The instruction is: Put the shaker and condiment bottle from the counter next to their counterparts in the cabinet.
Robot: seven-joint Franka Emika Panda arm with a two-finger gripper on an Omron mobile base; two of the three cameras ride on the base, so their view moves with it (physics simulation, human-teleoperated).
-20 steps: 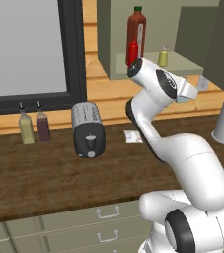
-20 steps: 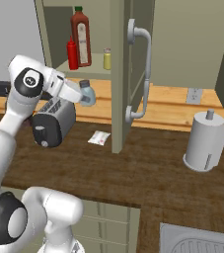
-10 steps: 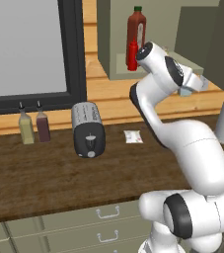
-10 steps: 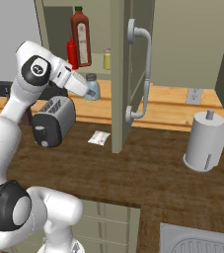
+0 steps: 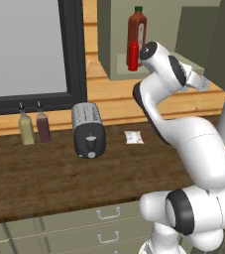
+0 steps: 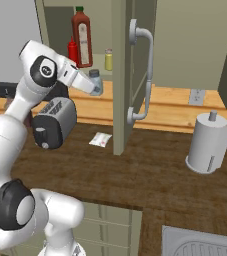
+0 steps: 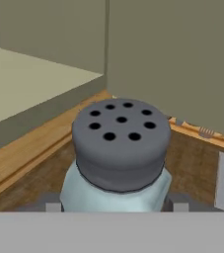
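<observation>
My gripper (image 6: pixel 94 88) is shut on the pale blue-grey shaker (image 6: pixel 96 81), holding it upright in the air just in front of the open cabinet (image 6: pixel 60 20), below the level of its shelf. In the hand view the shaker's grey holed cap (image 7: pixel 121 132) is close up, with the pale shelf (image 7: pixel 24 79) to its left. On the shelf stand the tall dark-red bottle (image 6: pixel 81 37) with a green cap, the small red squeeze bottle (image 6: pixel 73 50) beside it, and the yellow shaker (image 6: pixel 108 60) to the right. The left base view shows the squeeze bottle (image 5: pixel 133 54) before the tall bottle (image 5: pixel 137 29).
The open cabinet door (image 6: pixel 121 75) with its grey handle (image 6: pixel 144 75) hangs right of the shaker. On the counter are a toaster (image 6: pixel 55 122), a small packet (image 6: pixel 101 139), a paper towel roll (image 6: pixel 207 147) and two spouted bottles (image 5: pixel 34 130). A sink (image 6: pixel 200 245) lies at the lower right.
The arm has swung upward, and the gripper has carried the shaker a little higher and closer to the cabinet shelf. Nothing on the counter or in the cabinet has moved.
</observation>
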